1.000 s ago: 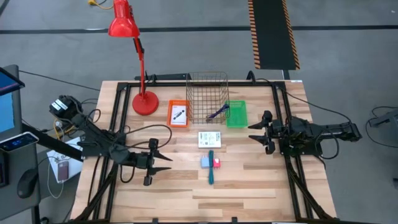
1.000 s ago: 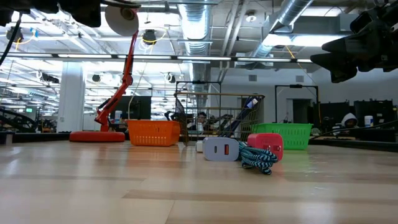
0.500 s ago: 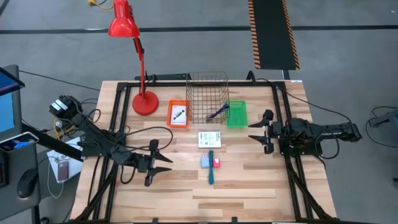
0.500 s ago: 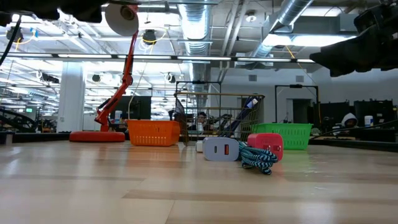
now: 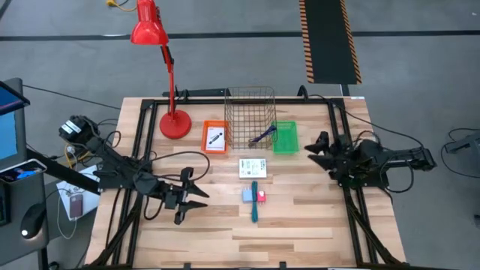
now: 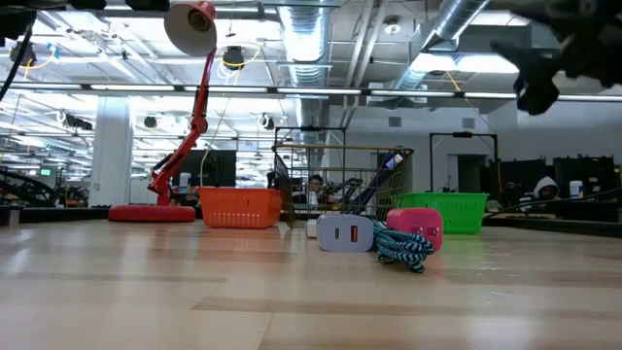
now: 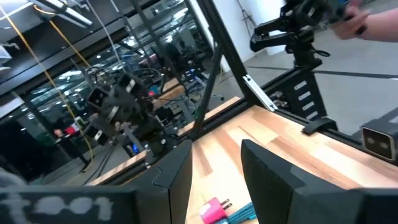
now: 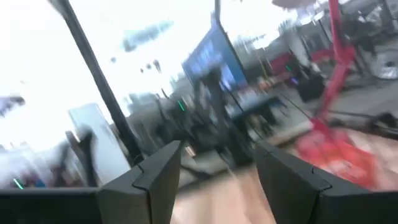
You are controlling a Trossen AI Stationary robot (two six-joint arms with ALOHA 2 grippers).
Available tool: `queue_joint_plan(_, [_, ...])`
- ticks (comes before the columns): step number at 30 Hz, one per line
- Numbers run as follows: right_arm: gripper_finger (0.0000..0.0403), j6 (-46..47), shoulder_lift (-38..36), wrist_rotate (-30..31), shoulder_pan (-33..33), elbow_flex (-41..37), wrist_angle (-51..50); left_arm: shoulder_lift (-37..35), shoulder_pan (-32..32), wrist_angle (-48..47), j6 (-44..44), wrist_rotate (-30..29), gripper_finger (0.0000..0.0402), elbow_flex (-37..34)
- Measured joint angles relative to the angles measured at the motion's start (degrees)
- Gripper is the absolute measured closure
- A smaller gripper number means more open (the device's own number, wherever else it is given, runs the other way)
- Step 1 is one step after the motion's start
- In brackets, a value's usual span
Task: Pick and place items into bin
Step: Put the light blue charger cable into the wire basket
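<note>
From table height, the blue-grey block [image 6: 344, 233] showed itself as a plug-like cube beside the pink-red block [image 6: 416, 227] and a braided teal cord [image 6: 400, 247]; overhead these sat mid-table below a flat white card [image 5: 253, 167]. Both the left gripper [image 5: 196, 196] and right gripper [image 5: 313, 147] hovered spread apart, empty. Farther back stood the wire basket [image 5: 250, 118].

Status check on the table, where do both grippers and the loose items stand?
Both grippers open, empty: left gripper, right gripper. White card, small blocks loose mid-table. Nothing blocking.
</note>
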Motion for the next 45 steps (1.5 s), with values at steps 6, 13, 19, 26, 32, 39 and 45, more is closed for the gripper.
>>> queue_joint_plan(6, [0.0204,2.6,0.0,2.1,0.0,0.0,12.2,0.0,1.3,0.2,0.0,-0.1,0.0274,0.1])
queue_joint_plan(13, [0.0204,2.2,0.0,3.2,0.0,0.0,15.0,0.0,2.5,4.1,3.9,-0.2,0.0274,0.1])
queue_joint_plan(19, [0.0204,3.2,0.0,3.3,0.0,0.0,15.3,0.0,4.4,5.2,9.8,-0.2,0.0274,0.1])
queue_joint_plan(26, [0.0204,1.8,0.0,3.7,0.0,0.0,14.4,0.0,7.3,5.8,12.2,-0.2,0.0274,0.1])
queue_joint_plan(32, [0.0204,1.9,0.0,6.1,-0.1,0.0,12.0,0.0,7.7,4.7,7.8,-0.5,0.0274,0.1])
queue_joint_plan(39, [0.0204,-0.2,0.0,17.2,-0.1,0.0,12.6,0.0,7.7,1.1,6.7,-1.8,0.0274,0.1])
queue_joint_plan(45, [0.0204,-13.3,0.1,11.5,-0.9,1.9,16.9,0.0,7.7,1.1,5.1,-2.3,0.0274,0.1])
